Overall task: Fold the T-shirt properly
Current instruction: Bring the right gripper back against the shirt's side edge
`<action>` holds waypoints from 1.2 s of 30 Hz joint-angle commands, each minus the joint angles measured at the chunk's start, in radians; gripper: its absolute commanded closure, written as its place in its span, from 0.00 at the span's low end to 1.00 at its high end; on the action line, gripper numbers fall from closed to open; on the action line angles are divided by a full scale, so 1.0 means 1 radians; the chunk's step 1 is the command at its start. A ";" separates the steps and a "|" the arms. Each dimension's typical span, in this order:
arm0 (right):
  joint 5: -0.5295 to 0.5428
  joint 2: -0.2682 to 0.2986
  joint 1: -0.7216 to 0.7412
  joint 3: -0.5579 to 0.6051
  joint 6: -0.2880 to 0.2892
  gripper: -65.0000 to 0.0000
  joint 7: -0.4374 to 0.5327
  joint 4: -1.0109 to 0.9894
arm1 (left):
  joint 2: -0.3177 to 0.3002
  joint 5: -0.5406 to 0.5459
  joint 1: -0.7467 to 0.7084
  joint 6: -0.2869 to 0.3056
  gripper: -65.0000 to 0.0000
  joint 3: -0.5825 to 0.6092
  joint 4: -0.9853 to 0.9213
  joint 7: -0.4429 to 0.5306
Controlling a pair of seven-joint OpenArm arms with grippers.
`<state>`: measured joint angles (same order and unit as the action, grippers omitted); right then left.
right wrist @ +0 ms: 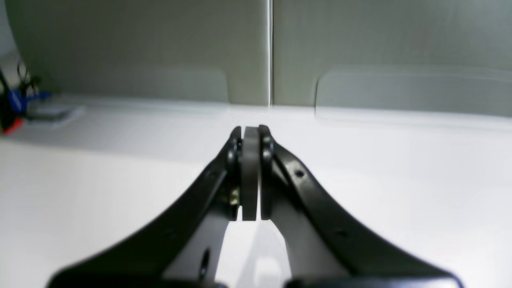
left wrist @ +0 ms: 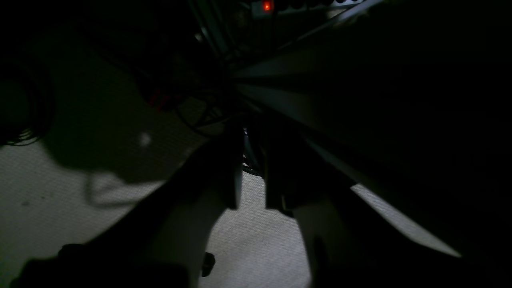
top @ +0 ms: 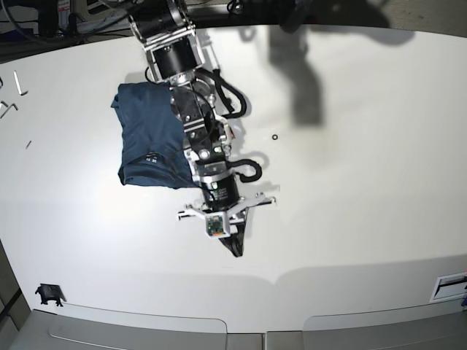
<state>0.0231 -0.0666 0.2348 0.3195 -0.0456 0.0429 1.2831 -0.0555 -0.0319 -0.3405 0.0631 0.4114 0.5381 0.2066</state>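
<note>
The dark navy T-shirt (top: 146, 135) lies folded into a compact rectangle on the white table (top: 365, 182) at the upper left, its small neck label facing up. The right arm reaches across the shirt's right edge and down the table. Its gripper (top: 236, 250) hangs below and to the right of the shirt. In the right wrist view that gripper (right wrist: 250, 134) is shut with its pads pressed together on nothing, over bare table. The left gripper (left wrist: 253, 168) is off the table, seen in dim light over carpeted floor. A gap shows between its fingers and nothing is in it.
A small black ring (top: 274, 136) lies right of the arm. Metal keys (top: 18, 84) lie at the far left and a black clip (top: 48, 294) at the lower left. A label (top: 449, 286) is at the right edge. A power strip's red light (left wrist: 267, 5) glows beneath the table.
</note>
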 commanded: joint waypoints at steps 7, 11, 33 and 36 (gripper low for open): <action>0.039 -0.006 -0.033 0.000 0.004 1.00 0.032 0.018 | 0.005 -0.005 -0.009 0.011 0.88 0.002 0.005 0.012; 0.029 -0.008 -0.030 0.000 0.004 1.00 0.163 0.018 | 0.005 -0.004 -0.009 0.011 0.88 0.002 0.005 0.012; 0.145 -0.016 -0.030 -0.001 0.004 1.00 0.179 0.018 | 0.005 -0.004 -0.009 0.011 0.88 0.002 0.005 0.012; 0.206 -0.043 -0.031 -0.020 0.005 1.00 0.190 0.018 | 0.005 -0.004 -0.009 0.011 0.88 0.002 0.005 0.012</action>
<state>0.2459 -0.1024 0.1799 0.3008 -0.0460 0.2012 1.2831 -0.0555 -0.0319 -0.3405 0.0639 0.4114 0.5381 0.2058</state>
